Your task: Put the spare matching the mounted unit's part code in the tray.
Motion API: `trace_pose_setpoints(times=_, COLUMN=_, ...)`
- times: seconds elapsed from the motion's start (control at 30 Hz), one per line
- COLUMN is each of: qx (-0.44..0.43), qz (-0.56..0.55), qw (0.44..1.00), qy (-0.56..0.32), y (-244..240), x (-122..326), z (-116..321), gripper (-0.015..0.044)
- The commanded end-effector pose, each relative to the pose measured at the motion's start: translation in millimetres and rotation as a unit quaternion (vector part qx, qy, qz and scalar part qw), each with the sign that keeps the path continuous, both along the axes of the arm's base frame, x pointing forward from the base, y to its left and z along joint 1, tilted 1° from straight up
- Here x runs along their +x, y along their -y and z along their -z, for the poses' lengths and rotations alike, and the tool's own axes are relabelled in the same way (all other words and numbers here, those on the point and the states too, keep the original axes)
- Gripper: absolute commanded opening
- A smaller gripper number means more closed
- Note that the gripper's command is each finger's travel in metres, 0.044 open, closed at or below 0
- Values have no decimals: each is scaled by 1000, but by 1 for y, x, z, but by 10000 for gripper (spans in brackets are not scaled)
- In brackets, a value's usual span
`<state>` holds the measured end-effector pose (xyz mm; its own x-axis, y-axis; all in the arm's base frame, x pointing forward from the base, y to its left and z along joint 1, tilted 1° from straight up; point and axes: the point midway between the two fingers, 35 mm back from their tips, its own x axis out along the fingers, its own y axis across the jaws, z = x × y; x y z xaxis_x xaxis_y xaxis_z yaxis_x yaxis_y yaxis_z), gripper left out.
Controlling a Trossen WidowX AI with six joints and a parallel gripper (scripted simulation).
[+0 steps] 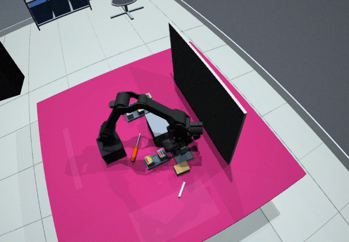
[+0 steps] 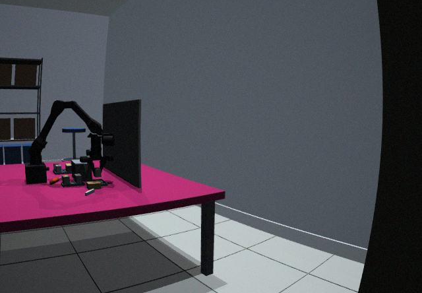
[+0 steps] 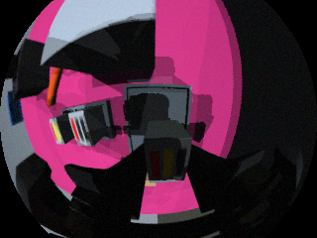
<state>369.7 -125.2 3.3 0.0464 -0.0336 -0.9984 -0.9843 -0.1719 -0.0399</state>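
My gripper (image 2: 97, 171) (image 3: 163, 144) is shut on a grey spare block with dark red and yellow stripes. It holds the block low over the grey tray (image 1: 186, 158) (image 3: 189, 106), a little above its floor. In the top view the arm hides the block. Two more spares (image 1: 148, 159) (image 1: 161, 153) (image 3: 79, 128) stand on a dark holder (image 1: 156, 163) left of the tray. Other units (image 1: 140, 110) (image 2: 68, 166) stand on a second holder behind, partly hidden by the arm. I cannot make out a code on the mounted unit or on the held block.
A big grey box (image 1: 158, 123) (image 2: 82, 171) stands behind the tray. A tall black panel (image 1: 205, 92) (image 2: 122, 140) rises to the right. A tan block (image 1: 181, 168) (image 2: 93, 185), a white stick (image 1: 181, 189) and an orange screwdriver (image 1: 134, 153) (image 3: 53, 86) lie on the table.
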Motion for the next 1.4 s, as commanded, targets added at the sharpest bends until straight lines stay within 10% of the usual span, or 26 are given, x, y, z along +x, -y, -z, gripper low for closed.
trace_pose_setpoints(times=0.0, qx=3, qz=-2, qw=1000, qy=-4, y=-1, x=-2, z=8, gripper=0)
trace_pose_setpoints(times=0.83, qx=3, qz=-2, qw=1000, qy=-5, y=-2, x=-5, z=30, gripper=0)
trace_pose_setpoints(times=1.37, qx=1, qz=0, qw=1000, qy=-2, y=-1, x=-4, z=26, gripper=420)
